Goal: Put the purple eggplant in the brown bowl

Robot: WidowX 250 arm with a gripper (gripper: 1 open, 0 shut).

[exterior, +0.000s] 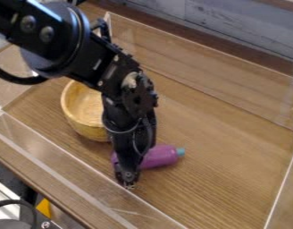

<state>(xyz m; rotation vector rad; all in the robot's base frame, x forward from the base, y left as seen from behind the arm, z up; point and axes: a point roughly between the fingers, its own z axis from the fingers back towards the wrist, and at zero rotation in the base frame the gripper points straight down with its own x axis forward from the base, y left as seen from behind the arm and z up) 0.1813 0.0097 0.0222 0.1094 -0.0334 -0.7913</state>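
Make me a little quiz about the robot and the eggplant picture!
1. True or false: the eggplant lies inside the bowl.
2. What colour is the eggplant's stem tip?
3. The pincer points: A) down B) sideways C) up

Key:
1. False; it lies on the table beside the bowl.
2. Teal-green.
3. A
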